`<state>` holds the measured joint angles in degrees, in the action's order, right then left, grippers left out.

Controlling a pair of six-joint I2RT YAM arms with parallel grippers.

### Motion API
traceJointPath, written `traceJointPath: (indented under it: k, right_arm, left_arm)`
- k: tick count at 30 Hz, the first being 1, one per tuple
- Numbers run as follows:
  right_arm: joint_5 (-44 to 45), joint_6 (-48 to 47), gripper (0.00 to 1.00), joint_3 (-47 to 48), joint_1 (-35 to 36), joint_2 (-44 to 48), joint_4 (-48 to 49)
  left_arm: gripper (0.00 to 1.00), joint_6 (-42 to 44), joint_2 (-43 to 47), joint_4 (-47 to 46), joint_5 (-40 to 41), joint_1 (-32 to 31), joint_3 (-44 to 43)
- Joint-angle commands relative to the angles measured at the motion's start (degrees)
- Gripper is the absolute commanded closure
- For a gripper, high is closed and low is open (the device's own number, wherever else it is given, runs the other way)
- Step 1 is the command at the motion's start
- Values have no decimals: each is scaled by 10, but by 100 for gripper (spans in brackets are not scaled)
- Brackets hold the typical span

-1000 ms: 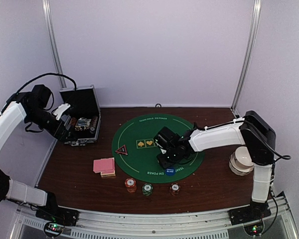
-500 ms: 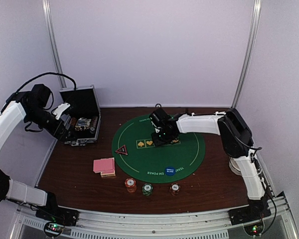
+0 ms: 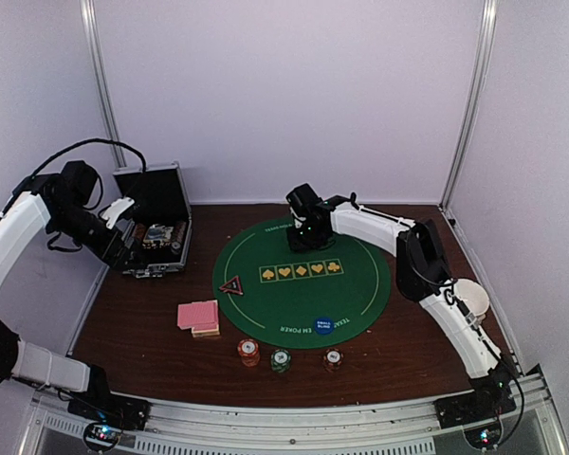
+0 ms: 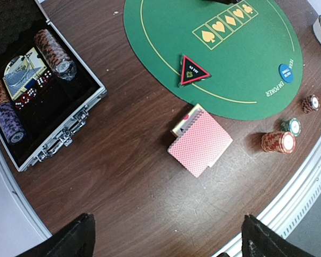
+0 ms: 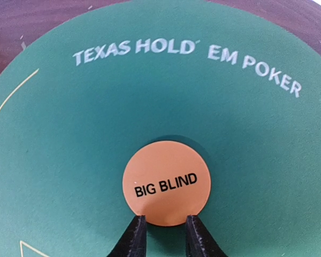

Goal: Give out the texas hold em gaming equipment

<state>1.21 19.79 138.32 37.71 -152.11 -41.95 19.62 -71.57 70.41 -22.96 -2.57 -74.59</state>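
My right gripper is shut on the near edge of the orange "BIG BLIND" disc, holding it just over the far part of the green mat; in the top view this gripper is at the mat's far side. The blue disc lies at the mat's near edge, the black-red triangle at its left. The pink-backed cards lie left of the mat. Three chip stacks stand in front. My left gripper is open and empty, high beside the case.
The open silver-edged black case sits at the back left with chips, dice and cards inside. A white round object stands at the right edge of the table, by my right arm.
My right gripper swung from the mat's near side by the blue disc across to its far side, uncovering the row of suit marks. The left arm has not moved.
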Motion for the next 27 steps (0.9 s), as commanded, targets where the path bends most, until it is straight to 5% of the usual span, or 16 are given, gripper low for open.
traceJointPath:
  k: [1,10,16,19,27]
  right_arm:
    - [-23,19,71,25,-19,-20,-2]
    - [-62,-1,68,67,-24,-45,54]
    - [-72,-20,46,65,-22,-17,43]
    - [-56,-40,33,10,-17,35,41]
    - [-44,-74,23,-292,16,245,109]
  left_arm:
    - [2,11,-8,-4,-8,2,-11]
    - [2,12,-17,-4,-7,2,-12]
    - [2,10,-17,-4,-7,2,-13]
    - [2,9,-15,-5,-10,3,-15]
    - [2,6,-1,-3,-7,2,-6]
